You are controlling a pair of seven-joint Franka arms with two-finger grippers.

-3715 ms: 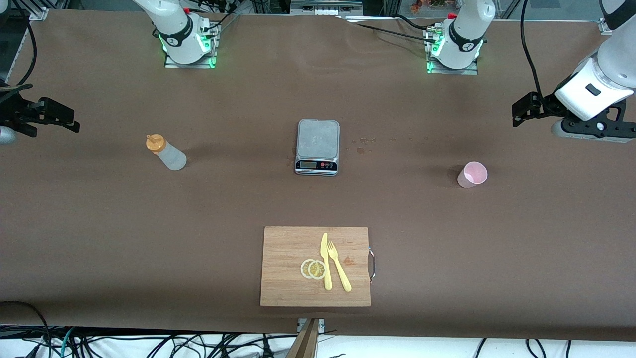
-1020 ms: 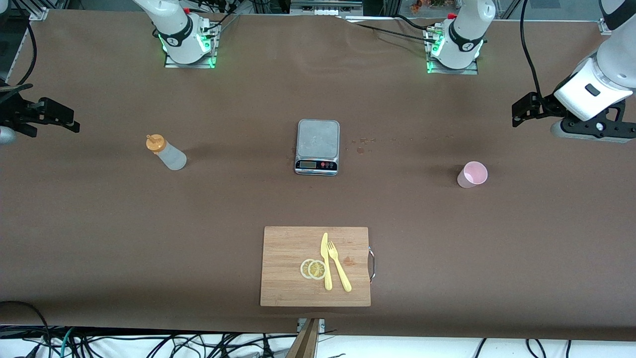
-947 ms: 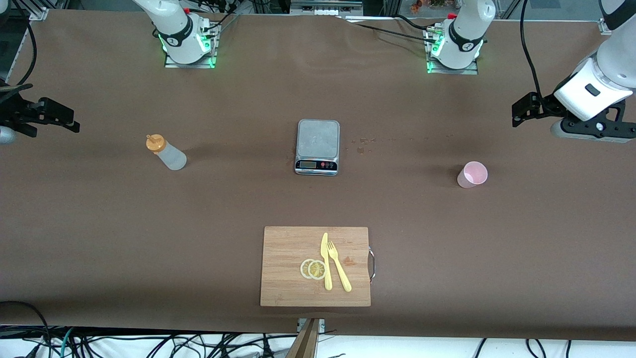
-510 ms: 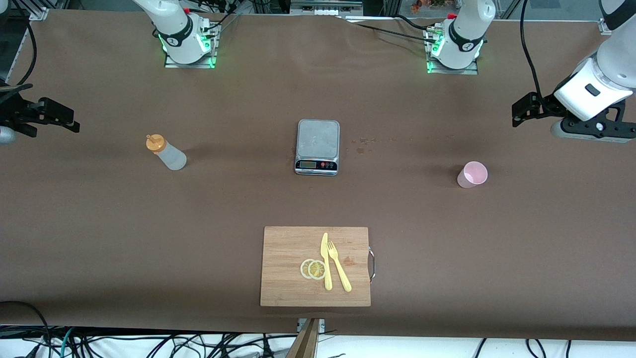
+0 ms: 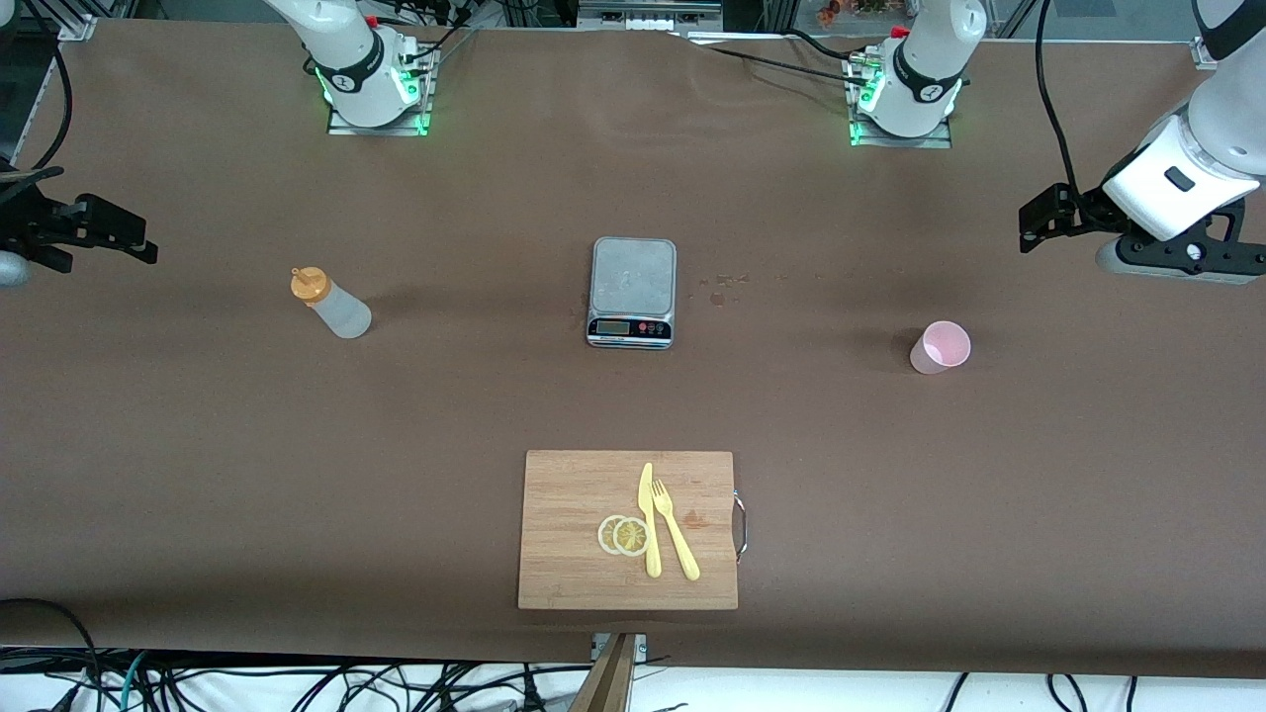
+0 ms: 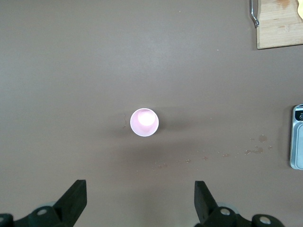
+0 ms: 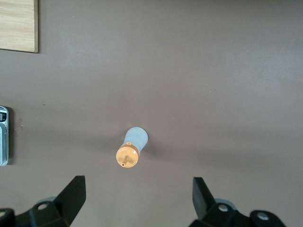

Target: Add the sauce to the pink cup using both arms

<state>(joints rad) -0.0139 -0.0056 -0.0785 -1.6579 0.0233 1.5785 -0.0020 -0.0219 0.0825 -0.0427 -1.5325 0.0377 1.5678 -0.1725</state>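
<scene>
Your brown paper-covered surface (image 5: 297,445) | whitish squeeze bottle with orange cap (image 5: 331,304) upright toward the right arm's end | pale pink plastic cup (image 5: 940,347) toward the left arm's end | left gripper (image 6: 139,201), right gripper (image 7: 137,198) at the end edges, jaws spread wide, holding nothing.

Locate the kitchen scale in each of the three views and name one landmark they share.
Front view: the kitchen scale stands mid-table, farther from the camera than the cutting board.
Left wrist view: only one end of the kitchen scale shows, at the picture's edge.
Right wrist view: a sliver of the kitchen scale shows at the edge.
Shared landmark: the cutting board, whose corner appears in both wrist views.
</scene>
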